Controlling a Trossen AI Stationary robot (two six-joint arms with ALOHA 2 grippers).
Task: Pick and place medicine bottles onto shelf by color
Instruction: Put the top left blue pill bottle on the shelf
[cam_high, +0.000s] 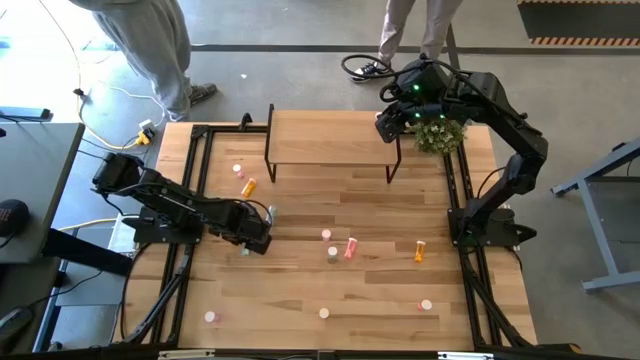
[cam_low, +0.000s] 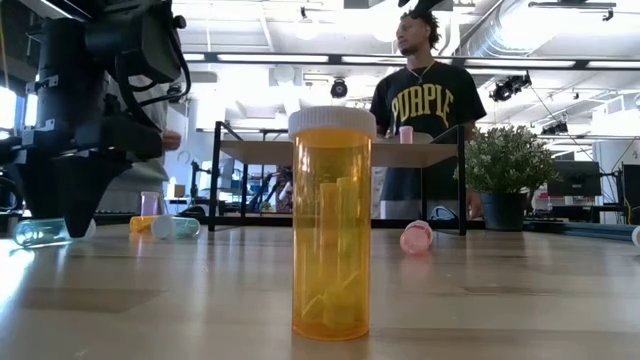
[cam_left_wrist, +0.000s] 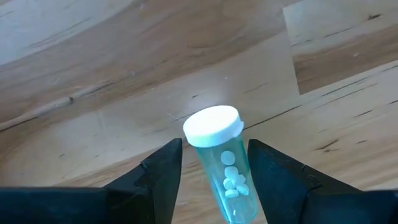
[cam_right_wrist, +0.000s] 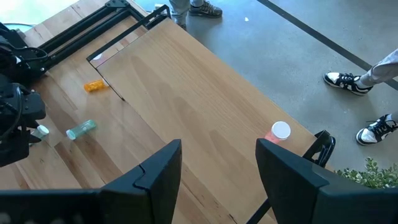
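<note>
My left gripper (cam_high: 262, 238) is low over the table at the left, open. Its fingers stand on either side of a pale green bottle (cam_left_wrist: 221, 162) with a white cap, without touching it. The bottle lies on its side on the table and also shows in the low view (cam_low: 40, 232). My right gripper (cam_high: 385, 125) is open and empty above the right end of the light-wood shelf (cam_high: 330, 140). One pink bottle (cam_right_wrist: 280, 132) stands upright on the shelf near that end. Other bottles lie scattered on the table.
On the table are another pale green bottle (cam_high: 270, 212), orange bottles (cam_high: 248, 186) (cam_high: 420, 250), a red-pink one (cam_high: 350, 247) and several pink ones (cam_high: 326, 235). A potted plant (cam_high: 440, 133) stands by the shelf's right end. People stand beyond the far edge.
</note>
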